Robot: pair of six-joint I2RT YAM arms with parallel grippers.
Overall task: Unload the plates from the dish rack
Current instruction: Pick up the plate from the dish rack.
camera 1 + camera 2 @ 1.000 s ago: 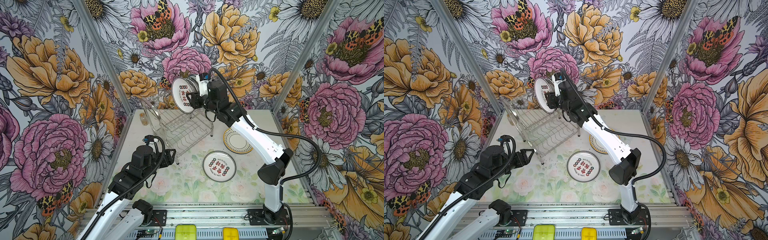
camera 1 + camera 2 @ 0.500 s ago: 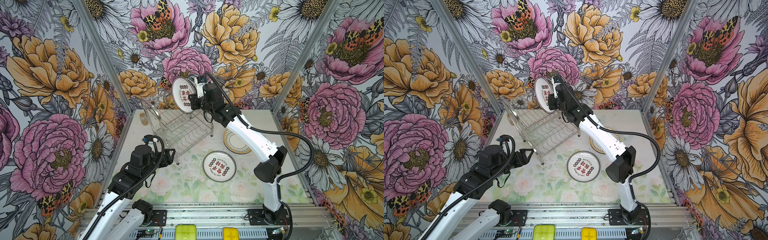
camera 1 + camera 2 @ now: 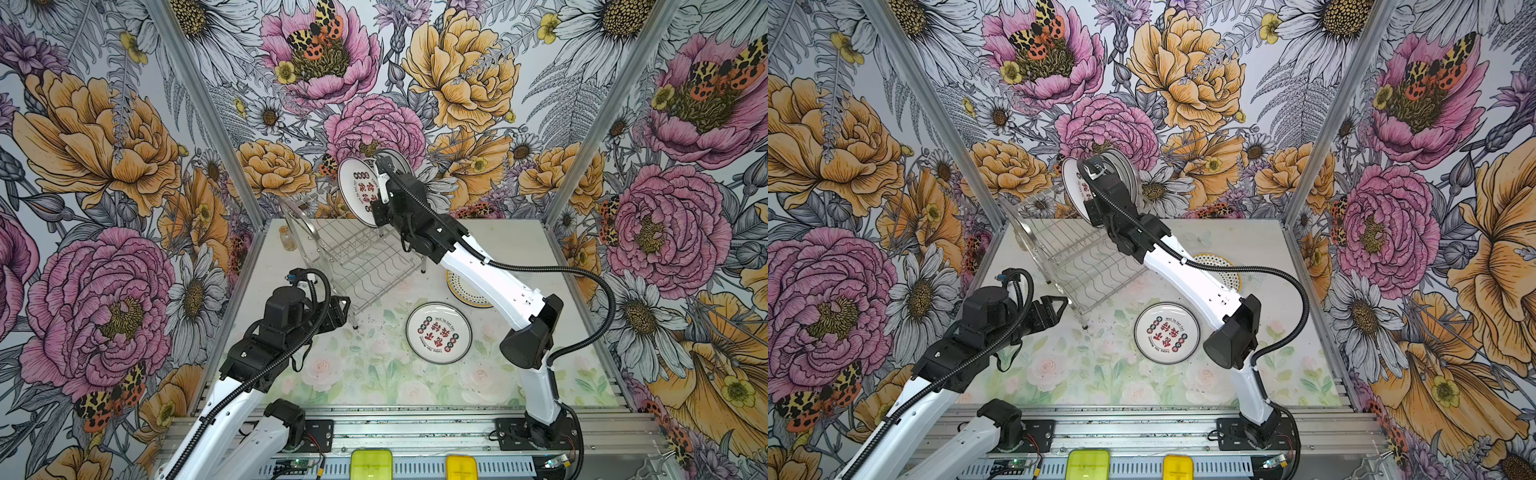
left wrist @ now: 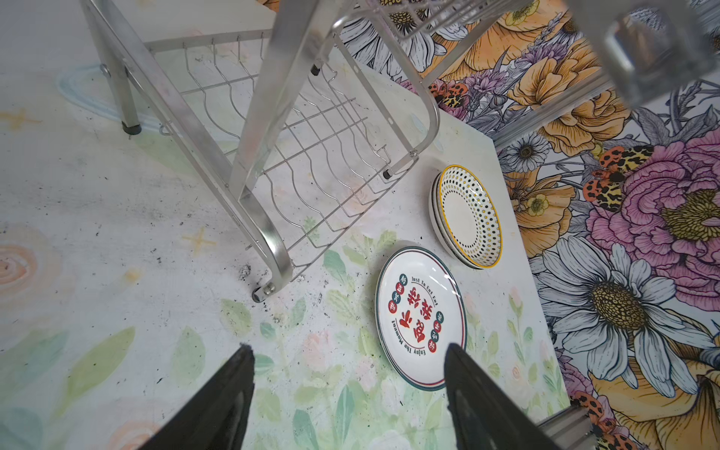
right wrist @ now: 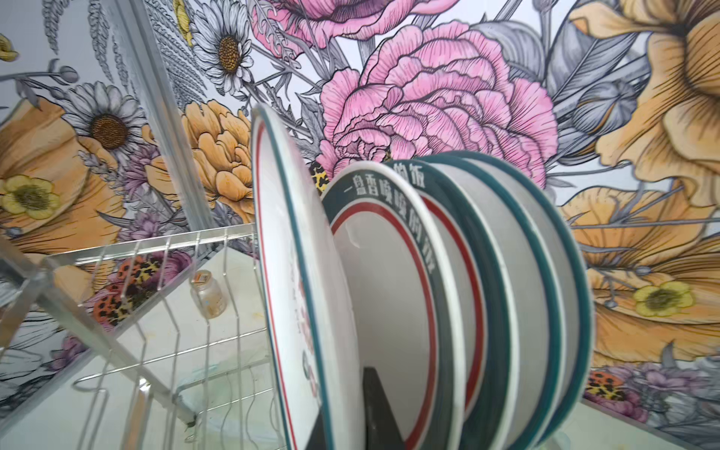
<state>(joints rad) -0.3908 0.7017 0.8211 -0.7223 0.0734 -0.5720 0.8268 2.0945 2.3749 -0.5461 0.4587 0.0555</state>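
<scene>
Over floral tabletop (image 3: pixel 374 374), clamping front upright teal-rimmed white ceramic plate (image 3: pixel 358 189) by rim with nearer right gripper (image 3: pixel 383 185); holding left gripper (image 4: pixel 348 350) spread.

Silver dish rack (image 3: pixel 361 259), white plate (image 3: pixel 357 195) — teal rim, red characters, yellow-edged dotted plate (image 4: pixel 469 216)

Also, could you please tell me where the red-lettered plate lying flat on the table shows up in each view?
In a top view: the flat plate sits lower centre-right, in front of the dish rack.
In a top view: lower centre, in front of the rack.
Left wrist: right of centre, low in the picture.
Right wrist: not in it.
Shared landmark: the dish rack, visible in all four views.
</scene>
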